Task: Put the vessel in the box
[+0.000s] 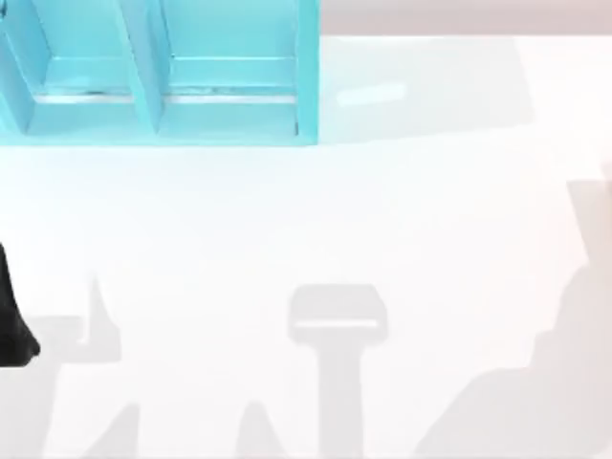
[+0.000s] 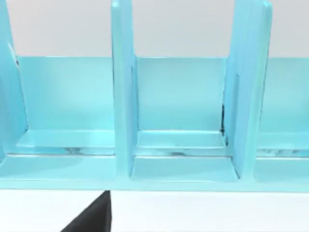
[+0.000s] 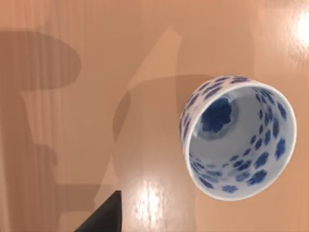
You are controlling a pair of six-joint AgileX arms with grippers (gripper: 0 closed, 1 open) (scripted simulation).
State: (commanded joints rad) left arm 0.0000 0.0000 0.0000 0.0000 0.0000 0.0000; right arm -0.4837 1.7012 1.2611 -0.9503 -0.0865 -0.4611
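Note:
The vessel (image 3: 239, 137) is a small white cup with dark blue flower dots, its round mouth facing the right wrist camera. It rests on a glossy brown surface. A dark part of my right gripper (image 3: 104, 217) lies apart from it, with bare surface between them. The box (image 1: 306, 86) is light blue with upright dividers and stands at the table's back left. In the left wrist view the box (image 2: 123, 96) is close, its compartments open toward the camera, and a dark part of my left gripper (image 2: 91, 217) sits just before its front lip. My left arm (image 1: 14, 320) is at the table's left edge.
The white table (image 1: 316, 220) stretches from the box to the front and right, crossed by grey shadows of the arms. Its back edge (image 1: 459, 36) meets a pale grey band. The box's compartments hold nothing.

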